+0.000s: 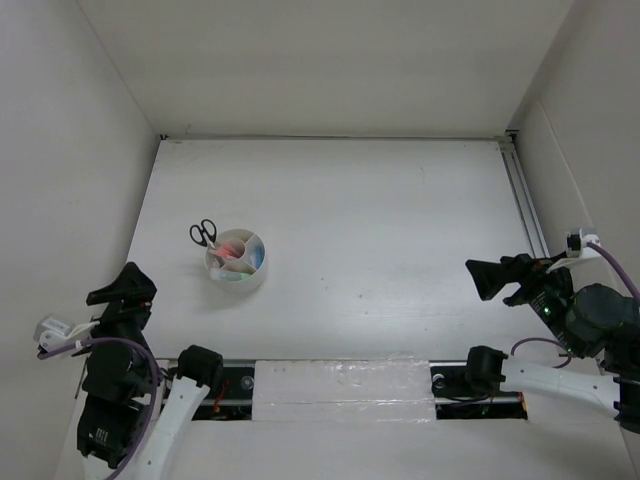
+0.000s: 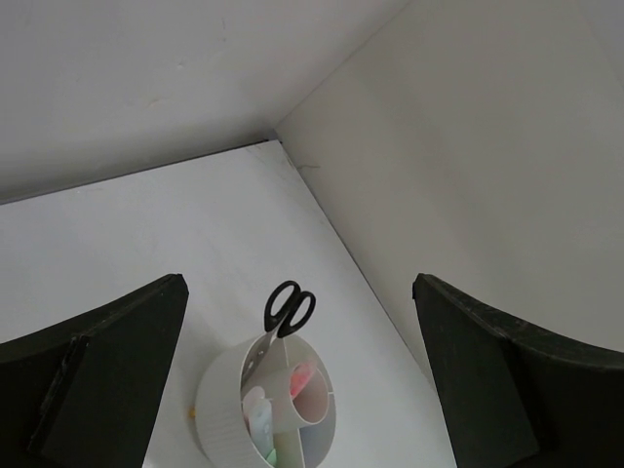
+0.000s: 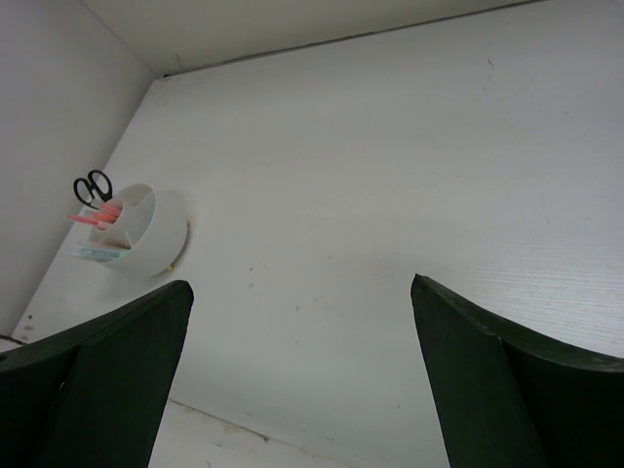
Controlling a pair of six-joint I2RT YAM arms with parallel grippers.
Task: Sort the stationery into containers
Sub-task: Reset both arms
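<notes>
The round white tub (image 1: 236,262) stands on the table's left side. It also shows in the left wrist view (image 2: 226,409) and the right wrist view (image 3: 156,234). Black-handled scissors (image 1: 203,234) stand in it, handles up over the rim (image 2: 288,308). Pink pens (image 3: 93,216) and pale markers (image 2: 259,417) lie in its compartments. My left gripper (image 1: 122,290) is open and empty, raised near the table's left front, apart from the tub. My right gripper (image 1: 492,276) is open and empty at the right side, far from the tub.
White walls close the table at left, back and right. A metal rail (image 1: 524,200) runs along the right edge. A taped strip (image 1: 340,390) lies at the front edge between the arm bases.
</notes>
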